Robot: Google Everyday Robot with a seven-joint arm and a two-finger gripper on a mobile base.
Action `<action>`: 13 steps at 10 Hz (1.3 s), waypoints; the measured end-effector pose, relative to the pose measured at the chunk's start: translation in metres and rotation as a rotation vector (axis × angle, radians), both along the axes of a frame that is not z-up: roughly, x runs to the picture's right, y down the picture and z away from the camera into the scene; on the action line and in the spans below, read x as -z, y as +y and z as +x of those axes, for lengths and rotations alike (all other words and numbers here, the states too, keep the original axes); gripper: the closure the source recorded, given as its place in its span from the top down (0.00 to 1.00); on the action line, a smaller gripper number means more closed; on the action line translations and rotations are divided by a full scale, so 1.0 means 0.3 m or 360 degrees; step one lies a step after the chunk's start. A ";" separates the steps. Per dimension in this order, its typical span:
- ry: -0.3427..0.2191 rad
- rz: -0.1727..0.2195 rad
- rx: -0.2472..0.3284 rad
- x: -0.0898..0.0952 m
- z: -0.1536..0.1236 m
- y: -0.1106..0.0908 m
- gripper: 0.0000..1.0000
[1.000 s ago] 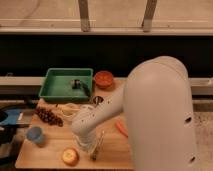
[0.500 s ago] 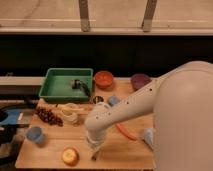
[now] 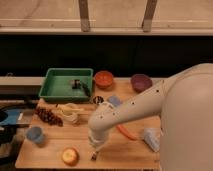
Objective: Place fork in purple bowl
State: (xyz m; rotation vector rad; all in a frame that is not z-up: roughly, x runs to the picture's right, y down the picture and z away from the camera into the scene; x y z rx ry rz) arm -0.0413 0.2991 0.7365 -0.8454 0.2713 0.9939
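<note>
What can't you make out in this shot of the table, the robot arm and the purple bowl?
Camera view:
- Fork: not identifiable; the spot under the gripper, low at the table's front edge, is too dark.
- Carrot: upper end hidden by the arm.
- Purple bowl: inside too dim.
- Dark object in the green tray: blurred.

Swung rightward since a second ago, uncovering the purple bowl [image 3: 141,82] and carrot [image 3: 127,132] that were hidden behind the arm. Hand [image 3: 94,155] slightly higher than before, still close over the counter [image 3: 115,150] beside the apple [image 3: 70,156].
</note>
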 end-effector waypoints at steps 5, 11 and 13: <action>0.0152 -0.0008 -0.0207 -0.045 0.053 -0.024 0.64; 0.0261 -0.0025 -0.0238 -0.105 0.039 -0.030 0.64; 0.0304 -0.0036 -0.0228 -0.120 0.031 -0.026 0.64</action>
